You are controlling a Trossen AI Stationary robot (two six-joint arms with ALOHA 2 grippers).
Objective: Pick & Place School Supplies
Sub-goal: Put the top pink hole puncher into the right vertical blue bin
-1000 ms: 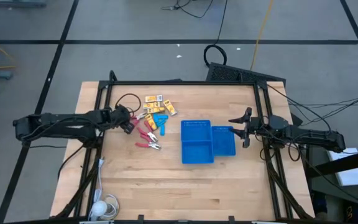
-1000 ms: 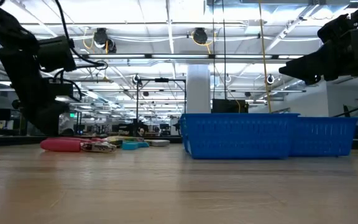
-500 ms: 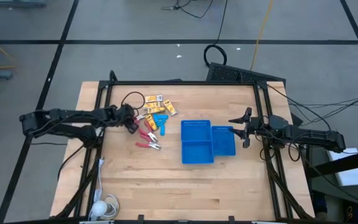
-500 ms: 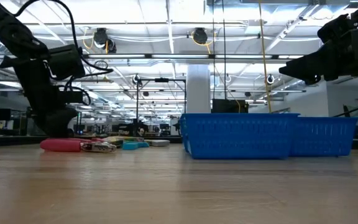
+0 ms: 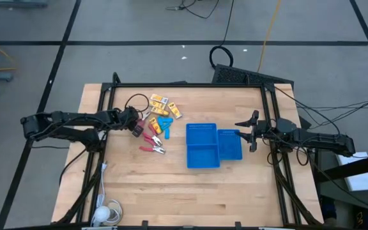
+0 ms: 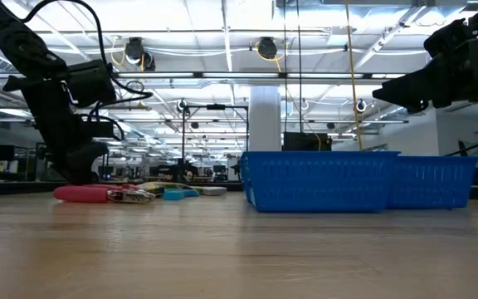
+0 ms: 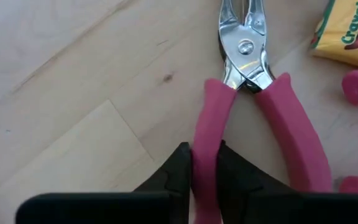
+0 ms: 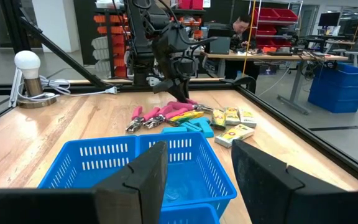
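Observation:
Pink-handled pliers point(image 7: 244, 93) with metal tips lie on the wooden table, and my left gripper point(image 7: 205, 177) is shut on one handle. From above, they lie in a cluster at the table's left centre point(image 5: 144, 120) with other red-handled tools point(image 5: 152, 137), yellow-orange packets point(image 5: 161, 102) and light-blue pieces point(image 5: 165, 123). My left gripper point(image 5: 135, 128) stands at the cluster's left side. My right gripper point(image 8: 197, 186) hangs open over the right end of the blue tray point(image 5: 203, 147), touching nothing. My left gripper pinches one pink handle point(image 7: 205, 143) of the pliers between its two fingers, back from the metal joint. The fingers come steeply from above, slanting from the table's left. The pliers lie flat on the table, their other handle free.
The blue two-part tray point(image 8: 86, 168) stands right of the cluster, with bare wood between. A black cable loops at the cluster's far left point(image 5: 133, 102). A white lamp point(image 5: 101, 214) and its cord lie at the near left corner.
My left gripper has gone down and a little toward the table's right, onto the cluster of tools, tipping steeper. The yellow packets at the cluster's far side have shifted and tilted a little; my right gripper has stayed where it was.

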